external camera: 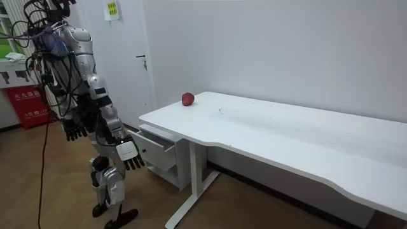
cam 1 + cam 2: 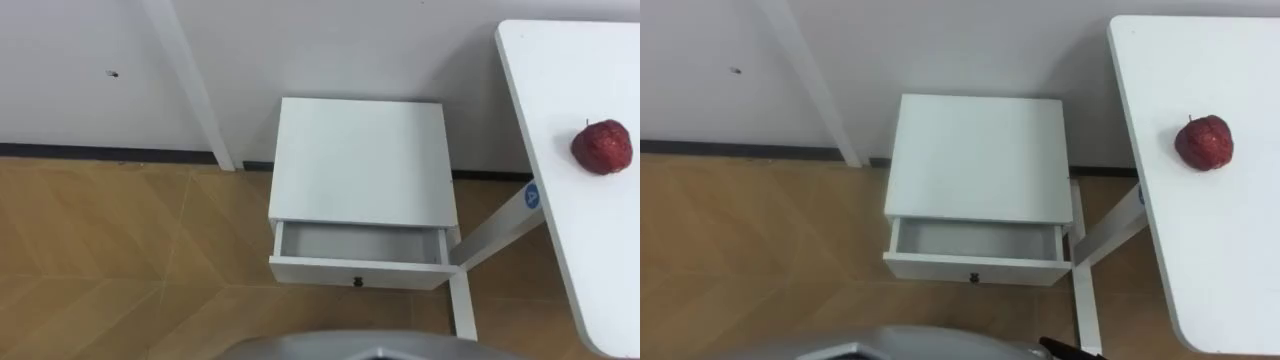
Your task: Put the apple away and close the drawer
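Red apple (image 2: pixel 602 147) sitting on the white surface (image 2: pixel 590 260) near the wall, well apart from the open drawer (image 2: pixel 360 243)
It looks firm, light and smooth-skinned, so I'd judge it apt to roll or slip; best cupped from above round its widest part, thumb opposite the fingers. The drawer of the low white cabinet (image 2: pixel 360 160) stands empty beside the surface's leg, and the robot faces it, left hand (image 1: pixel 75 131) and right hand (image 1: pixel 130 156) both hanging loose, holding nothing
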